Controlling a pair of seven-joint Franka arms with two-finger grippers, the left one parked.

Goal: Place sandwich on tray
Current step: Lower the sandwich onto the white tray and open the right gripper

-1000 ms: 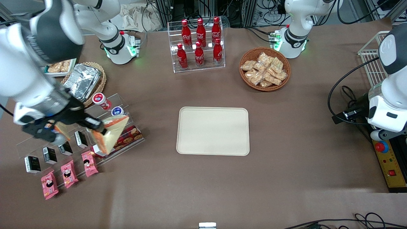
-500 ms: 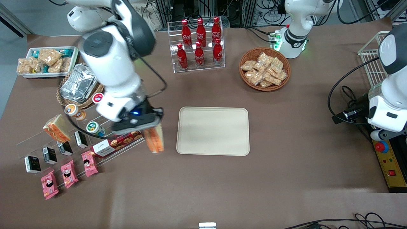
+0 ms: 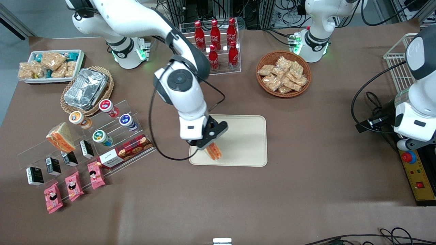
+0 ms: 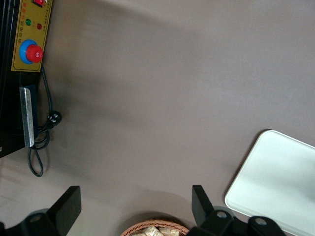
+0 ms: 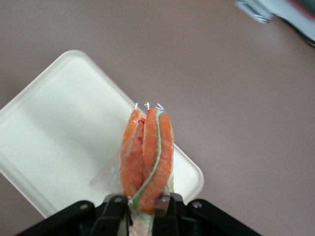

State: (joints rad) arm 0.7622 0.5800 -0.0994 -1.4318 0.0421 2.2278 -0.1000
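Observation:
My right gripper [image 3: 209,144] is shut on the wrapped sandwich [image 3: 214,151], whose orange-red strip and green filling edge hang down from the fingers. It hangs over the corner of the cream-beige tray [image 3: 248,136] nearest the front camera on the working arm's side. In the right wrist view the sandwich [image 5: 146,157] is pinched between the two fingers of the gripper [image 5: 141,202], with the tray [image 5: 59,128] and its corner under it. I cannot tell whether the sandwich touches the tray.
A tan wedge sandwich [image 3: 60,136] rests on the clear snack rack [image 3: 85,143] toward the working arm's end. A cola bottle stand [image 3: 213,47] and a wicker basket of snacks [image 3: 283,74] stand farther from the front camera than the tray.
My gripper has carried the sandwich from the snack rack across the table to above the tray's near corner, and the sandwich now hangs edge-down.

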